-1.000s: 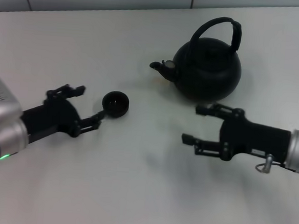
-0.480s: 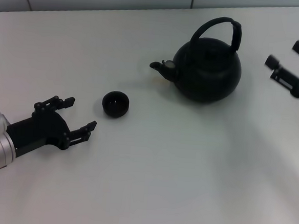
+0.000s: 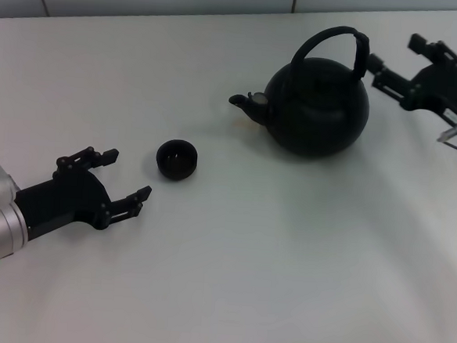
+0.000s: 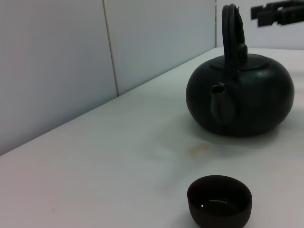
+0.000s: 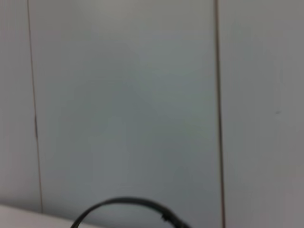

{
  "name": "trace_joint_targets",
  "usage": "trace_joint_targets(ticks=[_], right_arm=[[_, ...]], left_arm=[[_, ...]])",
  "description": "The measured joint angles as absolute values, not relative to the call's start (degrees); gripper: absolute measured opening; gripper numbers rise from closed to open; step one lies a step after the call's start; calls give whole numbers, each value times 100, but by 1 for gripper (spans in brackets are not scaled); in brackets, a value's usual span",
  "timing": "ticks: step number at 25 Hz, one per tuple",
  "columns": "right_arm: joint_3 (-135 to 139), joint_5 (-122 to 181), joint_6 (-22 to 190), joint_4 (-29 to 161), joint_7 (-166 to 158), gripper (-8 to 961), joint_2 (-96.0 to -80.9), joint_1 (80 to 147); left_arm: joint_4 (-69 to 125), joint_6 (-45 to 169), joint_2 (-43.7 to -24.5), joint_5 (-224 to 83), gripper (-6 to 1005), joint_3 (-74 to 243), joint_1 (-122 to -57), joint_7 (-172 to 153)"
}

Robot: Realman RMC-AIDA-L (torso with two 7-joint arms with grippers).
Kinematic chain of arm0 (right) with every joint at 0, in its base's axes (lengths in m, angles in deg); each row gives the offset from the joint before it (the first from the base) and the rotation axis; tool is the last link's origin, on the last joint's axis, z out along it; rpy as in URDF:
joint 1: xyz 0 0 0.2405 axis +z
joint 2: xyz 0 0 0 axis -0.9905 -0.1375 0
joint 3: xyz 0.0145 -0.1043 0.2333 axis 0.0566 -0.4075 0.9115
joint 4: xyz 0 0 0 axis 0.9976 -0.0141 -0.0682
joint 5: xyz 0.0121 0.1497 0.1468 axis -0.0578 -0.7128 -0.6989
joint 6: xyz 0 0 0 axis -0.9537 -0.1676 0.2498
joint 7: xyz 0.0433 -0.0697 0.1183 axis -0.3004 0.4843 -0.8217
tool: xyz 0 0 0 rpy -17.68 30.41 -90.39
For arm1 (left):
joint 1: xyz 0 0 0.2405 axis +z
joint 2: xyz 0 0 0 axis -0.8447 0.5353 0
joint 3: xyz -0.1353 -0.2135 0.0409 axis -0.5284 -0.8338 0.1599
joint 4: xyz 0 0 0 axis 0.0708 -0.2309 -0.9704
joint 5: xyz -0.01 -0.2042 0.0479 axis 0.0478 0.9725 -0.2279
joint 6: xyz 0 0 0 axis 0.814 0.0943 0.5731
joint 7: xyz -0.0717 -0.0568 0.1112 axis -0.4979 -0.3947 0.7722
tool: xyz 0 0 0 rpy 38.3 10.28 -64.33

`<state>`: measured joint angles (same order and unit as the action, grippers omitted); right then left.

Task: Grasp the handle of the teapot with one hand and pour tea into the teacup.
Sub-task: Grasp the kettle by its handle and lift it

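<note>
Teapot (image 3: 318, 107) spout toward robot's left

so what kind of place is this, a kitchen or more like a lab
More likely a lab test bench than a kitchen. A plain white table stands against bare pale wall panels, holding only a black teapot and a small teacup. The left claw and right claw are both open.

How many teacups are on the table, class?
1. The teacup stands alone on the white table, between the left hand and the teapot, touching neither. No other cup shows.
</note>
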<state>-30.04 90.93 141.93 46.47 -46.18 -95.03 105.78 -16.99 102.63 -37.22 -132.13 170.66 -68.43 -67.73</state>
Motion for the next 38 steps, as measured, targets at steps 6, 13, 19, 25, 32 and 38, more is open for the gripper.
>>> trace_joint_targets(ticks=[6,13,19,25,32,38], right_arm=[[-3294,9099,13680,4721,-4613,824,-9515,10807],[-3308,9085,13481,4813,-4610,820,-9516,10971],[-3308,9097,13418,4861,-4619,742,-9507,11067],[-3308,9090,13352,4923,-4610,603,-9511,11149],[-3309,9096,13233,5025,-4429,455,-9515,11252],[-3296,9076,13344,5006,-4395,123,-9521,11237]], left_arm=[[-1699,10263,-3724,-13213,796,17066,-6865,-6776],[-1699,10263,-3724,-13212,796,17066,-6864,-6779],[-1699,10263,-3724,-13229,795,17072,-6869,-6781],[-1699,10263,-3723,-13272,795,17067,-6876,-6781],[-1699,10263,-3724,-13274,795,17066,-6880,-6781],[-1699,10268,-3723,-13274,796,17066,-6861,-6781]])
